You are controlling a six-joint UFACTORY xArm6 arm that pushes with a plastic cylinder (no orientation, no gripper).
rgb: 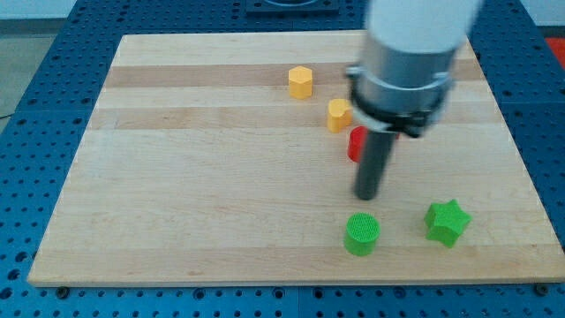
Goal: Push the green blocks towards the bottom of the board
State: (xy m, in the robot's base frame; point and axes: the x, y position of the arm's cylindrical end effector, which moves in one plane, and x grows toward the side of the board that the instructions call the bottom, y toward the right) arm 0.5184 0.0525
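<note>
A green cylinder block (361, 234) stands near the view's bottom edge of the wooden board (194, 177). A green star block (446, 222) lies to its right, also near the bottom edge. My tip (366, 196) is just above the green cylinder, a short gap apart from it, and to the upper left of the green star. A red block (355, 144) is partly hidden behind the rod.
A yellow hexagon block (301, 82) sits near the board's top middle. A second yellow block (338, 115) lies below and right of it, close to the red block. The arm's white and grey body (406, 62) covers the board's top right.
</note>
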